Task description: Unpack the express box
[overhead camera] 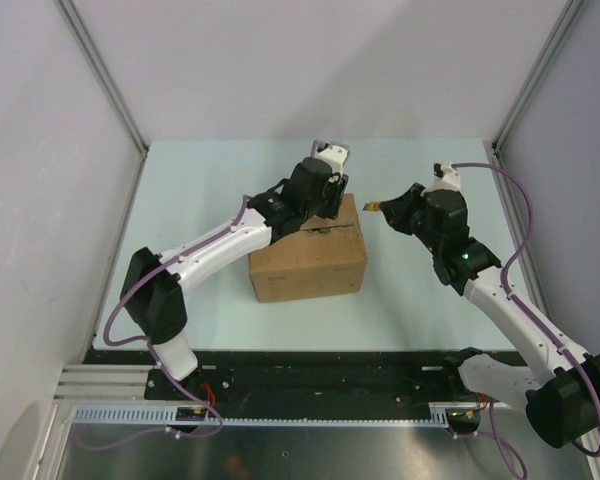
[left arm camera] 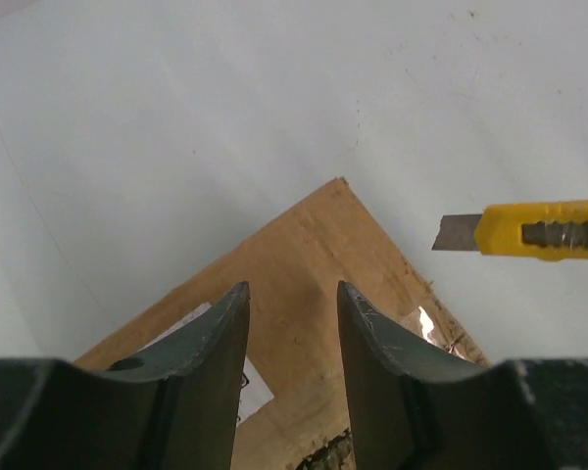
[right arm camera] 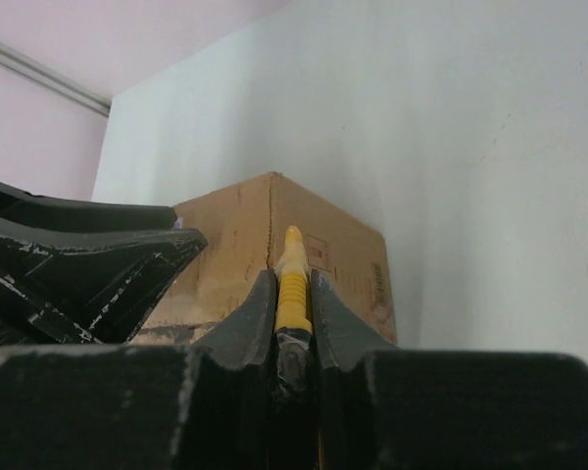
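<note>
At the near edge of the table [overhead camera: 200, 190] the two arm bases sit at about 7 and 5 o'clock. The left arm reaches out toward 1 o'clock and the right arm toward 11 o'clock.

The express box [overhead camera: 308, 262] stands near the middle of the table, a little toward 6 o'clock of both tools. It is upright and its top flaps lie flat. A dark, ragged line crosses the top near the middle. In the left wrist view part of a white label [left arm camera: 255, 384] shows on the top, half hidden under one finger.

The left tool [left arm camera: 292, 290] hangs over the box's corner at 1 o'clock. Its fingers stand apart with only bare cardboard between them, gripping nothing. Whether the fingertips touch the cardboard cannot be told.

The right tool [right arm camera: 292, 279] is at about 2 o'clock of the box, off its side and above the table. Its fingers are pressed together on the yellow utility knife [left arm camera: 544, 230]. The handle is clamped between them and the short grey blade [left arm camera: 458, 233] is extended. The blade points toward 9 o'clock, at that same far corner, and its tip is just beside the box edge with a gap showing.

Beyond the box and tools the table runs bare toward 12 o'clock, up to the pale walls [overhead camera: 330, 70].
</note>
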